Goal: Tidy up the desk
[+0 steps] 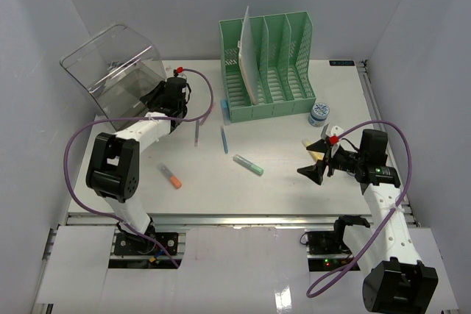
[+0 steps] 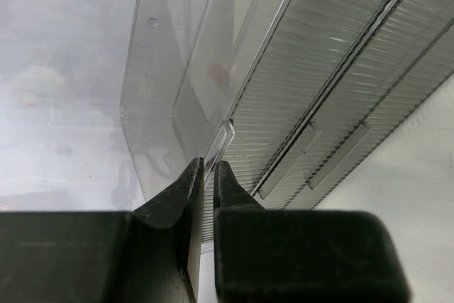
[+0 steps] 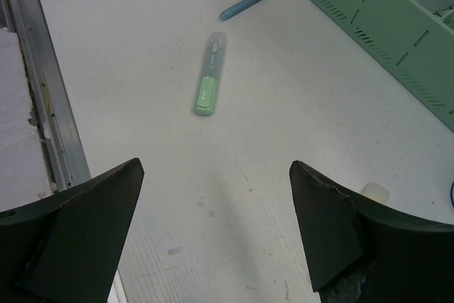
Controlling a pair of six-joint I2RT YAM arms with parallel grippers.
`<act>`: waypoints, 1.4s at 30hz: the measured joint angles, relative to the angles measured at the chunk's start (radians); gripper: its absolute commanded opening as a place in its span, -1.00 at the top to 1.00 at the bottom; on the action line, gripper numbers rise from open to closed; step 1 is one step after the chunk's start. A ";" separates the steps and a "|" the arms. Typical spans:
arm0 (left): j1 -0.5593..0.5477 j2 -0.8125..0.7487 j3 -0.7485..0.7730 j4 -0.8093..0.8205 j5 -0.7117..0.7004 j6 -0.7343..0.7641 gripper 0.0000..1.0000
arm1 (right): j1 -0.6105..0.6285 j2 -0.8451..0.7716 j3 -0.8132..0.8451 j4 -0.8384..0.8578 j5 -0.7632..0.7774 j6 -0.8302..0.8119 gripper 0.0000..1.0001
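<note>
So the desk (image 1: 309, 189) is a big white top that fills the whole floor of a little booth, with pale grey walls (image 1: 44, 27) on the left, back and right. A silver rail (image 1: 243, 220) runs along the near edge, right in front of the arm bases.

Back left there's a clear box (image 1: 110, 71), tipped over at an angle. The left gripper (image 1: 168, 97) is right up against it. In the wrist view its jaws are squeezed nearly together on a thin clear tab on the edge of that box.

Back middle is a green file rack (image 1: 268, 64) standing upright, with a white sheet (image 1: 249, 49) in its leftmost slot. Just off its right front corner sits a small round tub (image 1: 319, 115).

Loose stuff on the open middle of the desk, all lying flat and apart from each other:
- an orange marker (image 1: 170, 175), nearest the left arm
- a blue pen (image 1: 224, 140)
- a green highlighter (image 1: 249, 164)
- a pale thin pen (image 1: 197, 134)

The right gripper (image 1: 307, 158) hangs over the right side with its jaws spread wide and nothing between them.
</note>
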 measured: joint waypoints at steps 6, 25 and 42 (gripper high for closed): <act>-0.021 -0.012 0.000 -0.034 0.003 -0.011 1.00 | 0.000 -0.004 0.000 -0.001 -0.001 0.000 -0.80; -0.076 -0.222 0.004 -0.227 0.094 -0.153 1.00 | 0.194 0.096 0.043 0.097 -0.036 0.220 -0.98; -0.076 -0.280 0.068 -0.361 0.140 -0.315 0.86 | 0.796 0.851 0.595 0.367 0.340 0.752 -0.89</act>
